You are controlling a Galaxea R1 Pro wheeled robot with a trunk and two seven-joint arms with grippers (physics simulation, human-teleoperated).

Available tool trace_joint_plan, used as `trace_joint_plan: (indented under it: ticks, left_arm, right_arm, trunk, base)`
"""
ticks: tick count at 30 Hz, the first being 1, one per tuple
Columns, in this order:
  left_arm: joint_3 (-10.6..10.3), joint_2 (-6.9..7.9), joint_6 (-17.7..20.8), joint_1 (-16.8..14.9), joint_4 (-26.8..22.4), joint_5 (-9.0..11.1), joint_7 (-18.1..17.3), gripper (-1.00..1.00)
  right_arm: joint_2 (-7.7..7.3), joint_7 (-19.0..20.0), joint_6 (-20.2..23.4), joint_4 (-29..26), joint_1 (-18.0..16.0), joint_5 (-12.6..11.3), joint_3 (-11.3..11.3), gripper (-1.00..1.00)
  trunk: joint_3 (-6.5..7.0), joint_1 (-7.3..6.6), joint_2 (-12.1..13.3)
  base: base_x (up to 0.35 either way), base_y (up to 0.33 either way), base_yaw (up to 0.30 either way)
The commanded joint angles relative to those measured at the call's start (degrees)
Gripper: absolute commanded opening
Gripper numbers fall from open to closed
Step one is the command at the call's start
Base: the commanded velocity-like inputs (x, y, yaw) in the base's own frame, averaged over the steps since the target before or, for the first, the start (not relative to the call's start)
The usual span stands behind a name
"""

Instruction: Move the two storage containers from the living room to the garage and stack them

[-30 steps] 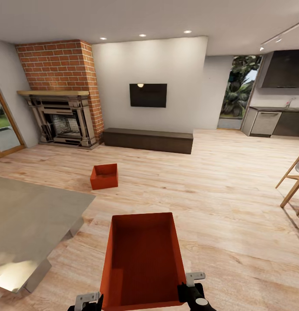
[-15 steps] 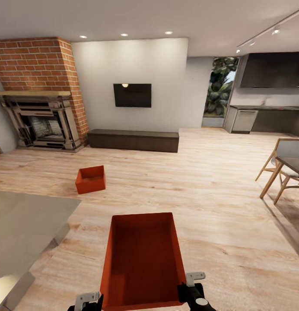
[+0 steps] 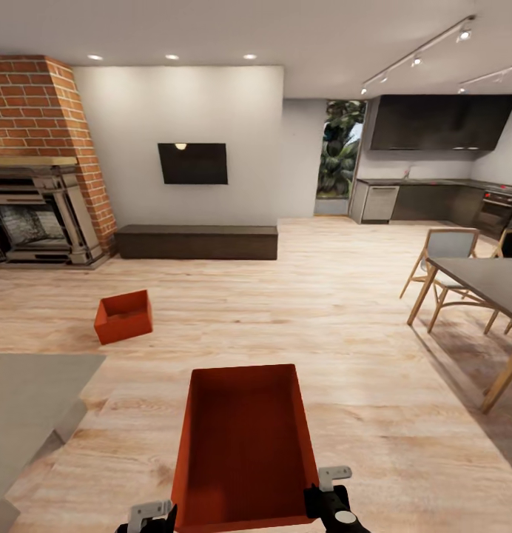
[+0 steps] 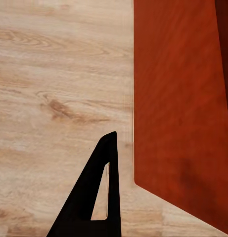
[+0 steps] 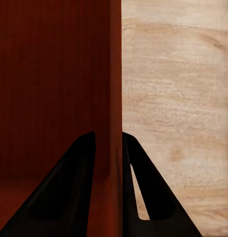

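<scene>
From the head view, you carry 1 red-orange open-top rectangular bin (image 3: 245, 444) between the left end effector (image 3: 149, 516) and the right end effector (image 3: 331, 494). Its twin, the 2nd red-orange bin (image 3: 123, 316), sits on the light wood plank floor (image 3: 322, 333) near the brick fireplace (image 3: 41, 159). The carry to the garage is just starting; next you need an exit.

In the left wrist view, 1 dark finger (image 4: 94, 197) lies beside the bin's outer wall; whether it grips, I cannot tell.

In the right wrist view, 2 fingers (image 5: 138, 192) pinch the bin's wall.
</scene>
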Motion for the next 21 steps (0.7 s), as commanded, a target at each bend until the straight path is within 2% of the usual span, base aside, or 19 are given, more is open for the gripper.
trace_joint_plan:
  ticks: [1, 21]
  left_arm:
    - [1.0, 0.50, 0.0, 0.0, 0.0, 0.0, 0.1, -1.00]
    - [1.0, 0.50, 0.0, 0.0, 0.1, 0.0, 0.1, -1.00]
  right_arm:
    - [-0.04, -1.5, -0.2, -0.1, -0.1, 0.5, -3.1, -1.00]
    - [-0.04, -1.5, -0.2, -0.1, -0.1, 0.4, -3.1, -1.00]
  trunk:
    - [-0.06, 0.00, 0.0]
    - [-0.06, 0.00, 0.0]
  base:
    - [0.000, 0.000, -0.268]
    - [0.000, 0.000, -0.268]
